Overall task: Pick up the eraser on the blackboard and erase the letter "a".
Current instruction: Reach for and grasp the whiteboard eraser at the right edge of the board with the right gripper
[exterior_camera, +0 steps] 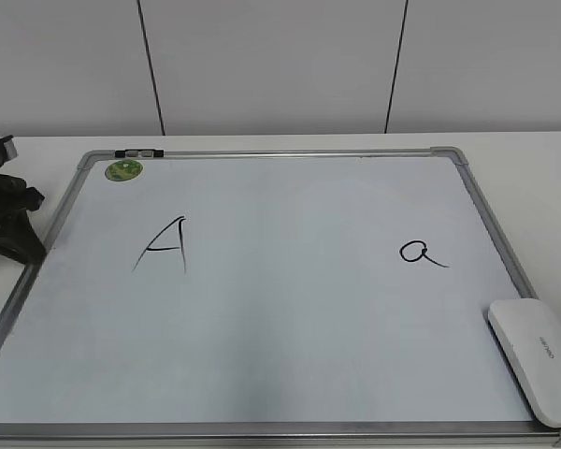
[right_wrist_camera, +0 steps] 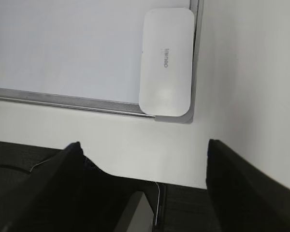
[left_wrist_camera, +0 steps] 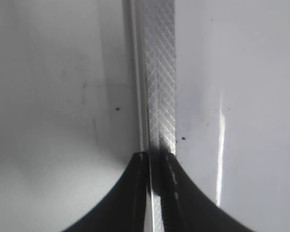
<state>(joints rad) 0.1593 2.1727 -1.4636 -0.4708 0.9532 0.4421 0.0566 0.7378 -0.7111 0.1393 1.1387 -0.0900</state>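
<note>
The eraser [exterior_camera: 537, 359], a flat white rounded block with grey lettering, lies on the lower right corner of the blackboard [exterior_camera: 290, 337], a white board with a silver frame. The small letter "a" [exterior_camera: 421, 253] is written on the board's right half, above and left of the eraser. My right gripper [right_wrist_camera: 142, 147] is open and empty, over the table in front of the board's corner; the eraser [right_wrist_camera: 166, 61] lies ahead of it. It is out of the exterior view. My left gripper [exterior_camera: 9, 220] is shut [left_wrist_camera: 156, 155] over the board's left frame [left_wrist_camera: 159, 72].
A larger capital "A" [exterior_camera: 164, 246] is on the board's left half, with a round green sticker [exterior_camera: 125, 169] at the top left corner. The board [right_wrist_camera: 63, 48] lies on a white table [exterior_camera: 542, 154]; a wall stands behind. The table's front edge shows under the right gripper.
</note>
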